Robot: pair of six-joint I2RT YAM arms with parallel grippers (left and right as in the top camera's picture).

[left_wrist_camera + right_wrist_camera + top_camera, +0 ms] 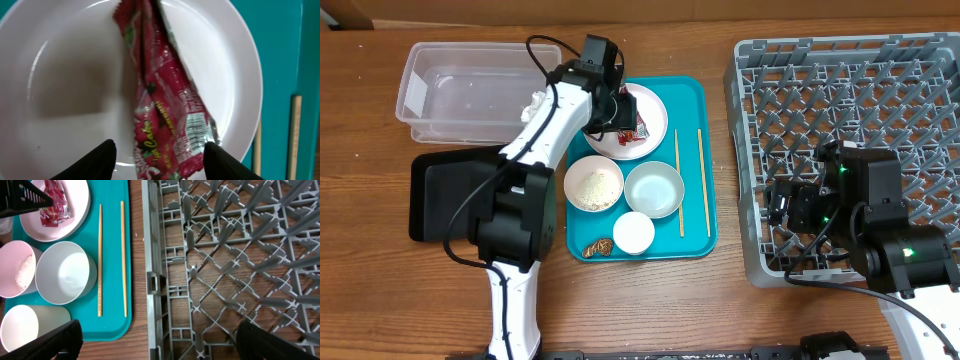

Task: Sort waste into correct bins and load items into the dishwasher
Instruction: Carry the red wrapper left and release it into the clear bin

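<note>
From overhead the left arm hides most of the wrapper (160,100); only a red corner shows on the plate (655,108) at the tray's (705,235) far end. The left wrist view fills that in. The left gripper (160,160) stands apart, 1 black fingertip (102,157) on each side of the wrapper's end, with bare plate showing beside it. The wrapper lies flat on the plate. Its yellow script and white panel of small type are too blurred to read.

The right gripper (165,342) gapes wide and empty over the rack's (225,255) edge, right of the tray, its tips cut off by the frame. 2 chopsticks (100,255) lie along the tray's right side. Only the overhead view shows the tub (460,90) and black bin (450,195) left of the tray, and the scrap (601,246) at its near left corner.
</note>
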